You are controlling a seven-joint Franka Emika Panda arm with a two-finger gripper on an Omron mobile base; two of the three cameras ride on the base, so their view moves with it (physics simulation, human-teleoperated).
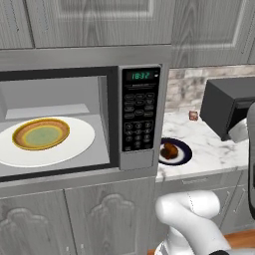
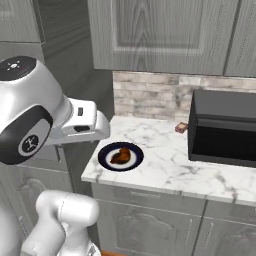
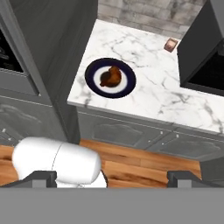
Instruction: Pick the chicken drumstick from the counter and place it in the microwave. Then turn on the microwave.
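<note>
Hand view: chicken drumstick (image 3: pixel 110 77) far beyond end effector (image 3: pixel 112 177)

Bench (image 2: pixel 165 167): white-grey marbled. Chicken drumstick (image 2: pixel 120 156): glossy reddish-brown, on dark blue plate (image 2: pixel 106 159). Microwave (image 1: pixel 142 162): grey frame, green display. Bowl (image 1: pixel 41 134): yellow-brown rim.

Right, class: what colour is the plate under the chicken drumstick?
Dark navy blue with a white centre; the plate under the chicken drumstick shows best in the hand view.
</note>
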